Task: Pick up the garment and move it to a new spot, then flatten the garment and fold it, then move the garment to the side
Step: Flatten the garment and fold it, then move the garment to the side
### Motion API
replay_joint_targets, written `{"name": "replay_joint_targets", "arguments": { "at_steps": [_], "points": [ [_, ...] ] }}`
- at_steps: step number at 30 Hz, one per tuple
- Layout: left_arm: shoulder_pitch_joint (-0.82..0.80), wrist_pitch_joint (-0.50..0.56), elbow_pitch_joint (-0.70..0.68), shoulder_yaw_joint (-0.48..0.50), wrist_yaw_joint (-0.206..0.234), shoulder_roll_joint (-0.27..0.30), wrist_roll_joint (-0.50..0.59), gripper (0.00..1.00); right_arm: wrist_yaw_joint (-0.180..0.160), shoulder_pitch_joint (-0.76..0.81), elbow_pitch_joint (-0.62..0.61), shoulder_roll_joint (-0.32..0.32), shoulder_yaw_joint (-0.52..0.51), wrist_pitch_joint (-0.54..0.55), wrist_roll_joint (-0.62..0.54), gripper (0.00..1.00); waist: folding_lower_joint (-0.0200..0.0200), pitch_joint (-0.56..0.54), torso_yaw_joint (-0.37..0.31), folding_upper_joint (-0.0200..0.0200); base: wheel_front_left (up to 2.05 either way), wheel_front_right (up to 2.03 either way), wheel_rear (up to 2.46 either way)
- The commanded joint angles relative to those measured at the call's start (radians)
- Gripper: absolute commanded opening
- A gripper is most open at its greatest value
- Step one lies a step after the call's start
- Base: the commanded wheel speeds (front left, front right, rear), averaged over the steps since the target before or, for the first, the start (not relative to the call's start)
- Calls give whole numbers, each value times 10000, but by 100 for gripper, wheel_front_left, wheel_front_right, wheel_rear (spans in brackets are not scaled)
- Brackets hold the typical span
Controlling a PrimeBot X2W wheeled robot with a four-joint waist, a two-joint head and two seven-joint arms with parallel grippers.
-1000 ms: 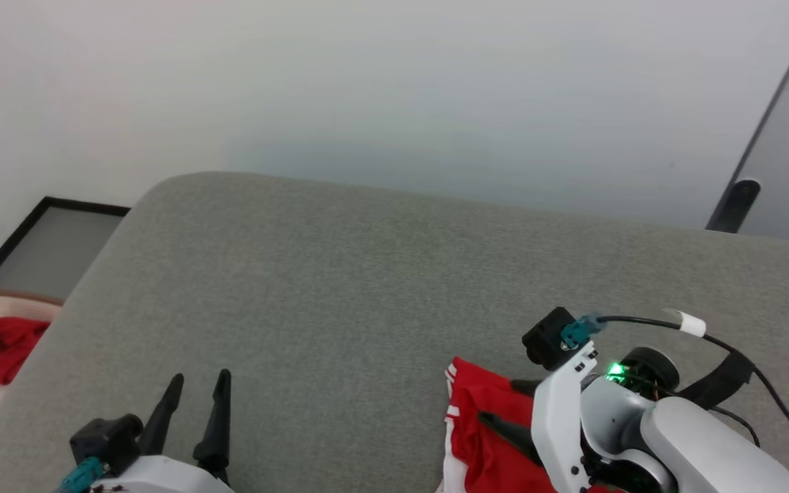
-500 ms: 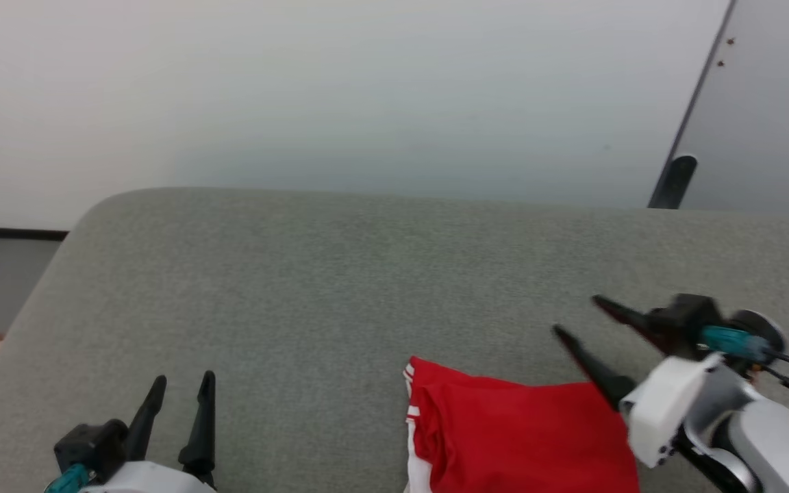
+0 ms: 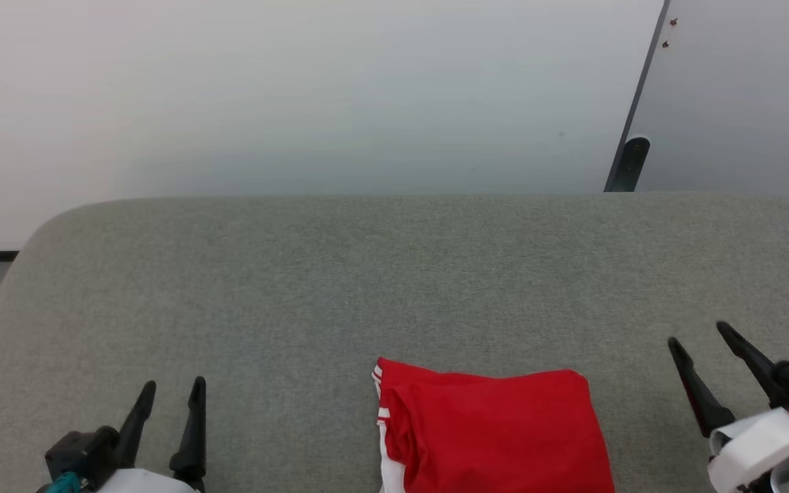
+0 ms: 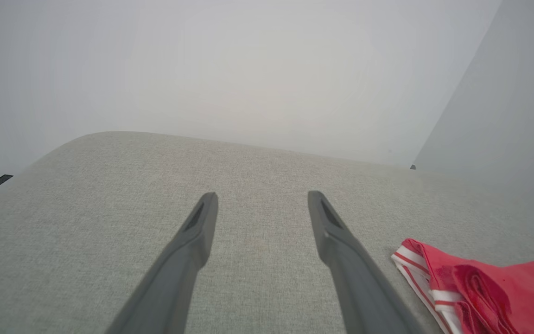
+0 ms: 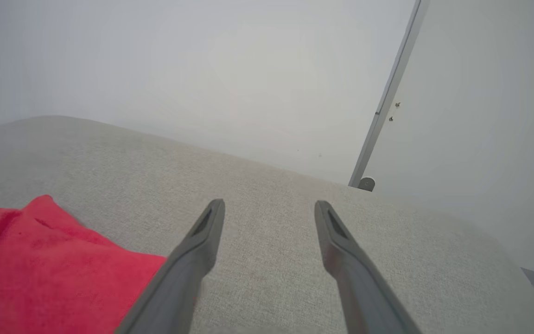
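In the head view, the garment (image 3: 497, 431) lies folded into a compact red block on the near part of the grey padded surface (image 3: 367, 274), right of centre, with white-and-red stripe trim along its left edge and its near end cut off by the bottom of the picture. The left gripper (image 3: 173, 383) sits at the lower left, well apart from the garment, its 2 dark fingers spread and holding nothing. The right gripper (image 3: 697, 334) is at the lower right, near the garment's right edge but clear of it, fingers also spread wide and empty, tilted toward upper left. Bare surface lies between each gripper and the cloth. Behind the surface are a pale wall (image 3: 298, 89) and a short dark post (image 3: 629, 163) at the foot of a grey panel (image 3: 744, 103). In the left wrist view, the left gripper (image 4: 262, 195) points across bare grey fabric with a wide gap between its fingers, and the garment (image 4: 503, 292) shows at the lower right, striped trim facing the fingers. In the right wrist view, the right gripper (image 5: 269, 202) is likewise wide apart, with the garment (image 5: 49, 273) at the lower left, its red edge running behind the left finger.
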Motion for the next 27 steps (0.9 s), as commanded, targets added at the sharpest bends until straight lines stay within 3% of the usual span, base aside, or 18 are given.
{"name": "replay_joint_targets", "arguments": {
  "at_steps": [1, 13, 27],
  "points": [
    [38, 7, -43, 28, -28, 54, 96, 100, -11, 209, 40, 74, -259, -110, -85, 100, 0, 6, -49, -1, 0, 0, 0],
    [78, 7, -149, 75, -28, 33, 253, 100, -11, 718, -17, 410, -941, -248, -407, 100, 0, 24, -163, -1, 0, 0, 0],
    [-52, 7, -14, 376, 18, 1, 515, 100, -11, 649, -60, 623, -610, -119, -564, 100, 0, -35, 241, -1, 0, 0, 0]
  ]
}}
